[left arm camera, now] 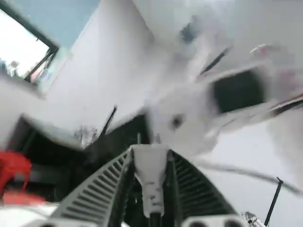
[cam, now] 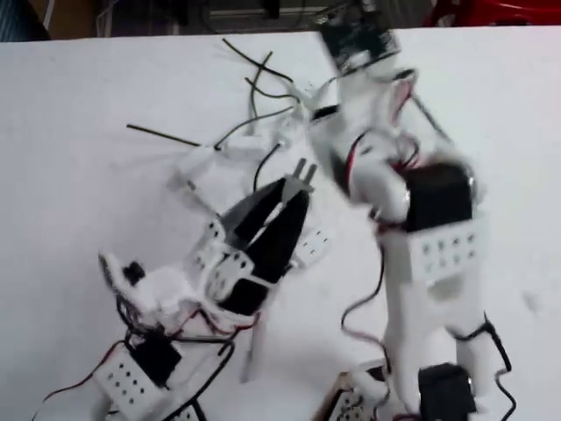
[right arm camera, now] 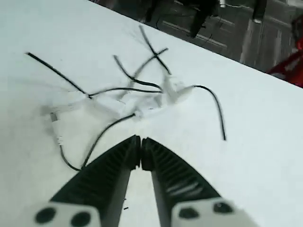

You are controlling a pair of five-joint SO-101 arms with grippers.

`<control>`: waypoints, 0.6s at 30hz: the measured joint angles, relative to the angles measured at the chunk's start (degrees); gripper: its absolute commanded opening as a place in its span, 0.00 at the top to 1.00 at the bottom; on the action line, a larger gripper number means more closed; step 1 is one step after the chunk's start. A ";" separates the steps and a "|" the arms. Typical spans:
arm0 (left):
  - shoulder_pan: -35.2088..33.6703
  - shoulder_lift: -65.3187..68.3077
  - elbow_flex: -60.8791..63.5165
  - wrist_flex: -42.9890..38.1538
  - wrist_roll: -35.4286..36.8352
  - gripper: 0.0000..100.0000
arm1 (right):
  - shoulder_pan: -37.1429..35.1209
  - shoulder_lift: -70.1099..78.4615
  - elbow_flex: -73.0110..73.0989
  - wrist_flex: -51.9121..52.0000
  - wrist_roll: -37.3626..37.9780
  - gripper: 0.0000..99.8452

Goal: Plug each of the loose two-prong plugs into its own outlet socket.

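Left gripper: your left gripper (left arm camera: 150,156) was clamped on a white two-prong plug (left arm camera: 150,182), held up off the table (cam: 79,132).
Plug axis: its long axis ran straight out along your fingers, prongs leading and pointing toward the right arm (cam: 434,254).
Right gripper: your right gripper (right arm camera: 140,144) was pinched together with nothing between the tips, hovering over the table.
Loose plugs: the tangle of plugs and leads (right arm camera: 151,99) lay on the table near the right gripper, ahead of its tips.
Nearer arm: the right, by my judgement.
Coming move: it probably turned on squaring your held prongs to a socket before pushing.
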 measured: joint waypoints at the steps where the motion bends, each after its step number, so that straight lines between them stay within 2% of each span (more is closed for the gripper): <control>1: 0.00 -0.09 0.00 -0.18 -0.09 0.98 | 1.41 0.44 0.09 -0.35 0.79 0.98; 8: 0.00 0.70 0.09 -0.26 0.00 0.98 | 3.52 0.44 -9.05 1.41 2.99 0.98; 14: 0.00 0.62 0.09 -0.26 0.09 0.98 | -6.86 0.26 -24.79 8.44 2.99 0.98; 18: 0.00 0.62 0.09 -0.26 0.09 0.98 | -13.19 0.18 -25.85 10.37 2.99 0.98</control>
